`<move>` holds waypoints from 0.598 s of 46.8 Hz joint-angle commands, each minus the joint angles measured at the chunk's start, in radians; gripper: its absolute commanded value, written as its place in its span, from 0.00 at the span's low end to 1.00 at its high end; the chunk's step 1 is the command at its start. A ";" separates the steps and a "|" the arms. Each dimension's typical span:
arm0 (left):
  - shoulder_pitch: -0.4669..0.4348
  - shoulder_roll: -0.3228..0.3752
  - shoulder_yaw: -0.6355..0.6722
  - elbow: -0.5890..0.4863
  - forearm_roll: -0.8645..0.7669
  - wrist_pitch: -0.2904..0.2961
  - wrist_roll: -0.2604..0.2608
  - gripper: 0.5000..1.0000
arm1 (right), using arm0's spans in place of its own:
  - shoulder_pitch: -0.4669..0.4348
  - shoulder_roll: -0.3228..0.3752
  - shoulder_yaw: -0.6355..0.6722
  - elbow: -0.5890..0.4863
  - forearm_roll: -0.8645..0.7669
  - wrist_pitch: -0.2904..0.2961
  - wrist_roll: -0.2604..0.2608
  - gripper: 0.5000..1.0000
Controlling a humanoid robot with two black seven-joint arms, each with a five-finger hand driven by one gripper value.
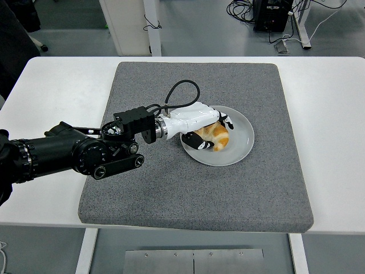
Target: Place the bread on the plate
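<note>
The near edge of the white worktop (45, 197) runs along the bottom of the head view, and most of its middle is covered by a square grey mat (194, 188) with a coarse, felt-like surface. The near half of the mat is bare.

From the left edge the left arm (63, 154) reaches in low over the worktop and onto the mat, its black forearm ending in a blocky black wrist joint. A black cable (179, 91) loops up from the wrist and curves back down into the white shell of the left hand (199, 123).

The hand lies over the left part of a round white plate (239, 142), which sits flat on the mat, right of centre. The bread (212, 136), a golden-brown roll, rests inside the plate, toward its left side. The hand's black-tipped fingers (227, 121) are curled around the bread, the thumb at its near side and the others at its far side, so the roll is pinched between them while it touches the plate. The right half of the plate is bare.

Beyond the far edge of the worktop lies a grey floor with a white post (128, 25) and tangled cables (245, 8) by a black box at the top right.
</note>
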 commanded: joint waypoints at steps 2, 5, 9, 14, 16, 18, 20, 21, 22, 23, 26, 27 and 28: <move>0.002 -0.005 0.000 0.005 0.001 0.000 0.000 0.38 | 0.000 0.000 0.000 0.000 0.000 -0.001 0.000 1.00; 0.002 -0.013 0.000 0.005 -0.001 -0.001 0.000 0.40 | 0.000 0.000 0.000 0.000 0.000 0.000 0.000 1.00; 0.002 -0.014 -0.001 0.005 -0.001 -0.001 0.000 0.43 | 0.000 0.000 0.000 0.000 0.000 0.000 0.000 1.00; 0.000 -0.016 -0.001 0.006 -0.011 -0.006 0.003 0.56 | 0.000 0.000 0.000 0.000 0.000 -0.001 0.000 1.00; 0.000 -0.016 -0.003 0.012 -0.016 -0.006 0.003 0.64 | 0.000 0.000 0.000 0.000 0.000 -0.001 0.000 1.00; 0.000 -0.021 -0.003 0.014 -0.016 -0.008 0.005 0.69 | 0.000 0.000 0.000 0.000 0.000 -0.001 0.000 1.00; 0.000 -0.027 -0.004 0.014 -0.019 -0.008 0.005 0.75 | 0.000 0.000 0.000 0.000 0.000 -0.001 0.000 1.00; 0.000 -0.028 -0.004 0.014 -0.022 -0.008 0.005 0.77 | 0.000 0.000 0.000 0.000 0.000 0.000 0.000 1.00; 0.000 -0.028 -0.004 0.014 -0.024 -0.008 0.005 0.80 | 0.000 0.000 0.000 0.000 0.000 0.000 0.000 1.00; 0.000 -0.028 -0.006 0.014 -0.024 -0.008 0.005 0.83 | 0.000 0.000 0.000 0.000 0.000 -0.001 0.000 1.00; 0.000 -0.030 -0.012 0.014 -0.025 -0.012 0.005 0.90 | 0.000 0.000 0.000 0.000 0.000 -0.001 0.000 1.00; 0.000 -0.030 -0.012 0.014 -0.030 -0.014 0.005 0.91 | 0.000 0.000 0.000 0.000 0.000 -0.001 0.000 1.00; -0.001 -0.030 -0.012 0.013 -0.034 -0.014 0.003 0.92 | 0.000 0.000 0.002 0.000 0.000 -0.001 0.000 1.00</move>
